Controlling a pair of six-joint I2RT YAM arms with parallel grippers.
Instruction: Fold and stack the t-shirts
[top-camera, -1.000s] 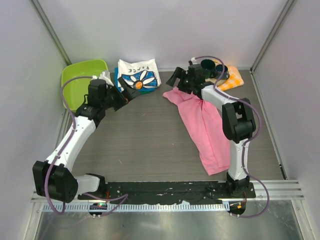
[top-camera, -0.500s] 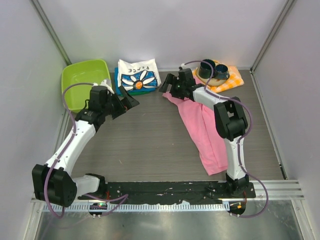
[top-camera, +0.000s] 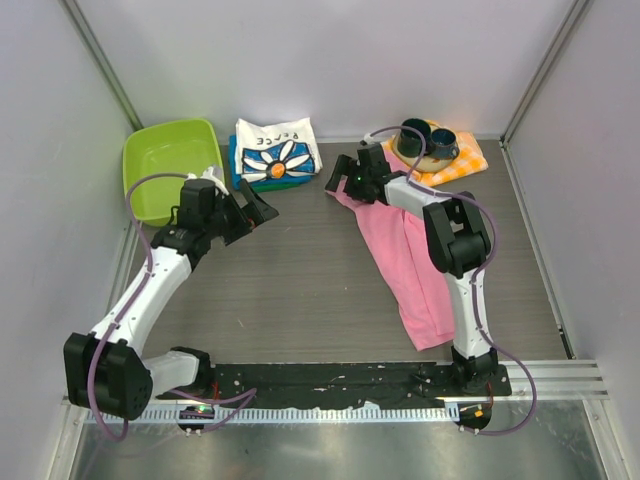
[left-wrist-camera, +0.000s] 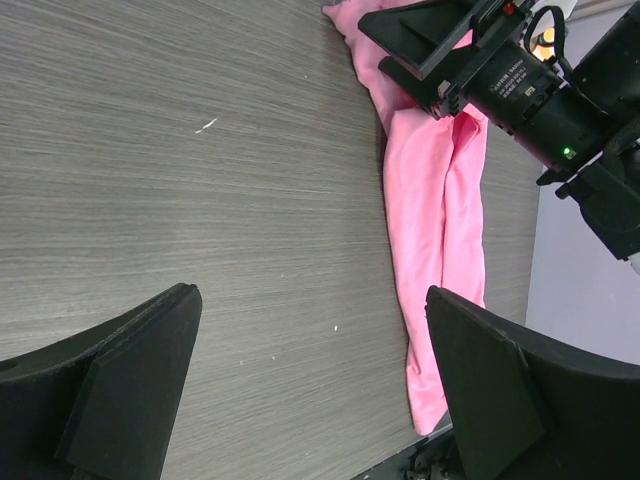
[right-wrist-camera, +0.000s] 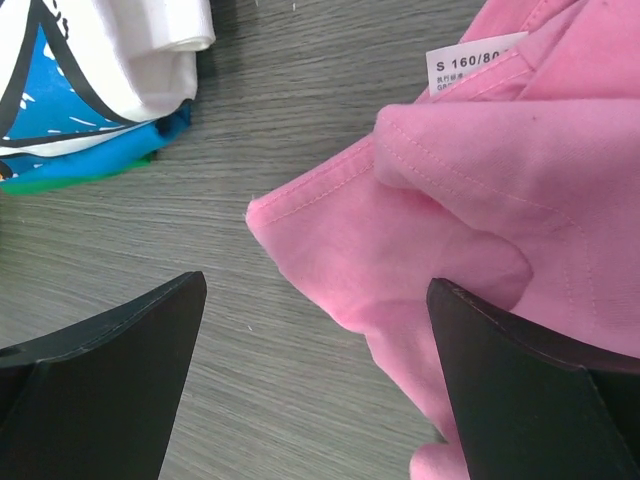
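The bright pink t-shirt (top-camera: 412, 262) lies as a long crumpled strip on the right of the table. My right gripper (top-camera: 338, 178) is open just over its far left corner; in the right wrist view the pink cloth (right-wrist-camera: 480, 180) and its size label (right-wrist-camera: 474, 60) lie between and beyond the open jaws (right-wrist-camera: 315, 290). The white daisy "PEACE" t-shirt (top-camera: 275, 148) lies folded on blue and green folded shirts (top-camera: 240, 172) at the back. My left gripper (top-camera: 256, 207) is open and empty, just near of that stack. Its wrist view (left-wrist-camera: 305, 310) shows bare table and the pink shirt (left-wrist-camera: 435, 220).
A green bin (top-camera: 165, 165) stands at the back left. An orange-and-white checked cloth (top-camera: 468, 160) with dark bowls (top-camera: 425, 140) on it is at the back right. Grey walls close in the table on three sides.
My right gripper has come down and nearer, settling over the pink shirt's far corner. My left gripper has drawn back from the folded stack toward the table's middle.
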